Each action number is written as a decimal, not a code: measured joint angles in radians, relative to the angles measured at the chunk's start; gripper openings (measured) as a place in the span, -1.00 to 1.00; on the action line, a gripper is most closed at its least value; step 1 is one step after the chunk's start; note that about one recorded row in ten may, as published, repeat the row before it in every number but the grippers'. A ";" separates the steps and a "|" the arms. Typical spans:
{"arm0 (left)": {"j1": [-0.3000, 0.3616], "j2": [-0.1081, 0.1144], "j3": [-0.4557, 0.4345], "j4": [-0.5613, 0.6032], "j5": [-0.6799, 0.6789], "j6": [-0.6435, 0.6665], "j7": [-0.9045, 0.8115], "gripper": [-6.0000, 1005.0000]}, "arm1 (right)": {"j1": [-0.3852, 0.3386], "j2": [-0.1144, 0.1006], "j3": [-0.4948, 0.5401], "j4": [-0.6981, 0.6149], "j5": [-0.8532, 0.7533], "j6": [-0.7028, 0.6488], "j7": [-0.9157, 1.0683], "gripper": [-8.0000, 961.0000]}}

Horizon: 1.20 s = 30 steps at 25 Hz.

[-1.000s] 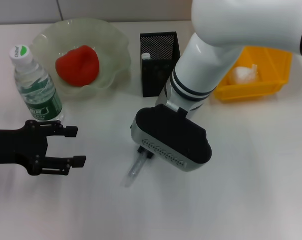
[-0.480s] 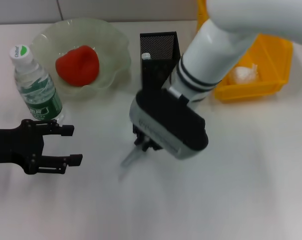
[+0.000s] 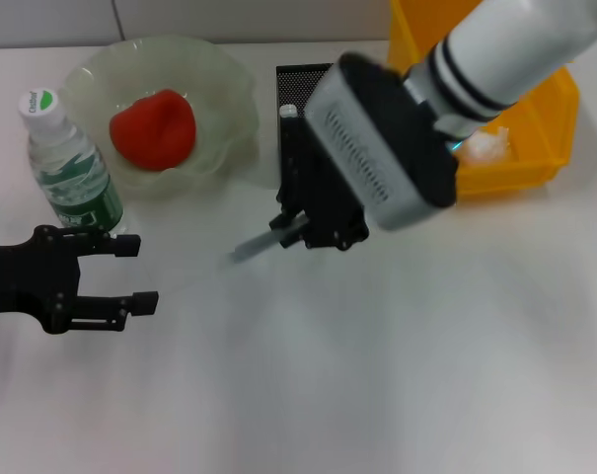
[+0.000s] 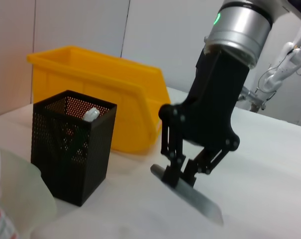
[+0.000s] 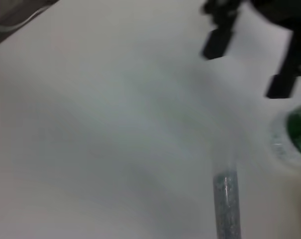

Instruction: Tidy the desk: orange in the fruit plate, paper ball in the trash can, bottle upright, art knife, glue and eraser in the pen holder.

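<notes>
I see the left gripper (image 3: 130, 272) spread wide and empty, low over the desk (image 3: 397, 375) just in front of the upright bottle (image 3: 69, 166). Right gripper (image 3: 300, 229) pinches the art knife (image 3: 257, 242), lifted and tilted, just in front of the pen holder (image 3: 311, 123). Farther back: orange (image 3: 154, 128) in the fruit plate (image 3: 224, 84), paper ball (image 3: 485, 145) in the yellow bin (image 3: 545, 118).

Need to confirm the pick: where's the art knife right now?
In the head view the art knife is held off the table by the right gripper, just in front of the pen holder.
</notes>
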 joint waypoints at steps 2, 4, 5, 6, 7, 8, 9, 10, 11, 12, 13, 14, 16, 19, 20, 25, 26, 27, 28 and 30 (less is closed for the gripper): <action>-0.003 -0.001 -0.004 0.000 0.001 0.000 0.001 0.62 | -0.019 0.000 0.063 -0.008 0.012 -0.016 -0.005 -0.70; -0.006 -0.003 -0.008 0.000 0.002 0.000 0.004 0.62 | -0.039 -0.002 0.112 -0.017 0.041 -0.025 -0.009 -0.70; -0.007 -0.003 -0.010 0.000 0.000 0.000 0.005 0.62 | -0.052 -0.003 0.133 -0.021 0.061 -0.031 -0.011 -0.70; -0.007 -0.004 -0.013 0.000 -0.001 0.000 0.005 0.62 | -0.069 -0.004 0.161 -0.028 0.083 -0.036 -0.015 -0.70; -0.007 -0.005 -0.018 0.000 -0.001 0.000 0.005 0.62 | -0.079 -0.004 0.176 -0.032 0.098 -0.041 -0.017 -0.70; -0.007 -0.005 -0.018 0.000 -0.001 0.000 0.005 0.62 | -0.093 -0.005 0.199 -0.036 0.118 -0.045 -0.020 -0.70; -0.007 -0.006 -0.026 0.000 -0.001 0.000 0.006 0.62 | -0.108 -0.004 0.220 -0.040 0.139 -0.049 -0.023 -0.70; -0.007 -0.007 -0.029 0.000 -0.001 0.000 0.007 0.62 | -0.121 -0.005 0.240 -0.042 0.161 -0.050 -0.024 -0.70; -0.007 -0.010 -0.033 0.000 -0.002 0.000 0.011 0.62 | -0.137 -0.004 0.264 -0.043 0.191 -0.052 -0.024 -0.70; -0.007 -0.010 -0.033 0.000 -0.002 0.000 0.011 0.62 | -0.145 -0.004 0.275 -0.043 0.205 -0.052 -0.024 -0.71; -0.006 -0.014 -0.033 0.000 -0.002 0.000 0.014 0.62 | -0.157 -0.004 0.292 -0.042 0.228 -0.053 -0.024 -0.71; -0.007 -0.019 -0.034 0.000 -0.002 0.000 0.016 0.62 | -0.168 -0.004 0.306 -0.040 0.254 -0.053 -0.024 -0.71; -0.008 -0.020 -0.034 0.000 -0.001 -0.001 0.015 0.62 | -0.188 -0.004 0.327 -0.035 0.303 -0.053 -0.024 -0.71; -0.011 -0.024 -0.042 -0.002 -0.002 -0.001 0.017 0.62 | -0.212 -0.004 0.358 -0.020 0.378 -0.052 -0.024 -0.71; -0.011 -0.026 -0.046 -0.002 -0.002 0.000 0.018 0.62 | -0.217 -0.004 0.370 -0.011 0.403 -0.051 -0.024 -0.71; -0.009 -0.036 -0.058 -0.001 -0.002 0.000 0.022 0.62 | -0.231 -0.004 0.449 0.060 0.503 -0.041 -0.025 -0.71; -0.009 -0.038 -0.058 -0.001 -0.002 0.000 0.023 0.62 | -0.232 -0.004 0.473 0.076 0.514 -0.040 -0.023 -0.71; -0.009 -0.039 -0.057 -0.001 -0.002 0.000 0.023 0.62 | -0.232 -0.004 0.492 0.089 0.523 -0.040 -0.020 -0.71; -0.008 -0.040 -0.058 -0.002 -0.002 0.000 0.023 0.62 | -0.233 -0.004 0.514 0.104 0.532 -0.040 -0.018 -0.70; -0.006 -0.044 -0.065 -0.001 -0.003 0.000 0.023 0.62 | -0.235 -0.004 0.548 0.133 0.547 -0.038 -0.017 -0.71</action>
